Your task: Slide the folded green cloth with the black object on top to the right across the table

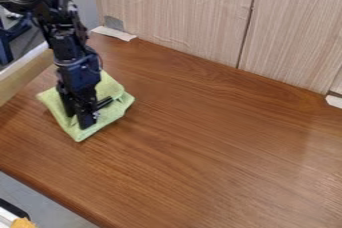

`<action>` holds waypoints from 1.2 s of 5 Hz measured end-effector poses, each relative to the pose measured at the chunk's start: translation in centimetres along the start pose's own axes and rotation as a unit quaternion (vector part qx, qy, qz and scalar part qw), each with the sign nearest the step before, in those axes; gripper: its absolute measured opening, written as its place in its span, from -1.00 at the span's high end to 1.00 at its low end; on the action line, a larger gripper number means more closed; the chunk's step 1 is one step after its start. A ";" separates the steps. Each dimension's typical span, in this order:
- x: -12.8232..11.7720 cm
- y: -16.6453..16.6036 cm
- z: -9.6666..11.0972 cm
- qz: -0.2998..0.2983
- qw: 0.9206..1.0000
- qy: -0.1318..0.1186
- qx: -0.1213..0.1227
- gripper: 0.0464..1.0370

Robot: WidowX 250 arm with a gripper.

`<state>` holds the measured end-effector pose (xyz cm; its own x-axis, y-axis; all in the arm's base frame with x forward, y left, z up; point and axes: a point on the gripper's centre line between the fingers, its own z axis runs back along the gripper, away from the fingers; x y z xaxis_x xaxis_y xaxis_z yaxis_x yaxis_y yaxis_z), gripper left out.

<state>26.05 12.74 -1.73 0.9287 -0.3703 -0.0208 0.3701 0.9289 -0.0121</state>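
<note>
The black gripper (85, 115) is down at the folded green cloth (116, 110), which lies on the left part of the brown tabletop (214, 137); whether it is wide, narrow or pinching fabric, I cannot tell. A shallow pinch could catch only the top layer, so a lift might unfold the cloth or let it slip. Pressing too low could bunch it, or scrape the wood, perhaps, since the contact is hard to make out.

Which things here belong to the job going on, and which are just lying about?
In the job:
green cloth, on the wooden table
black tool, down at the cloth

Lying about:
whitish strip, by the back panel
white piece, right edge
orange item, bottom left corner
</note>
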 end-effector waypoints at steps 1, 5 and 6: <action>2.0 -2.0 -0.1 -0.040 0.999 -0.006 -0.001 -0.20; 6.0 -8.1 1.1 -0.152 0.988 -0.013 0.008 -0.85; 5.8 -7.9 3.1 -0.149 0.988 -0.028 0.032 -0.93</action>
<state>28.61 3.23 1.39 0.7778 -0.6278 0.0290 0.6259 0.7780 0.0537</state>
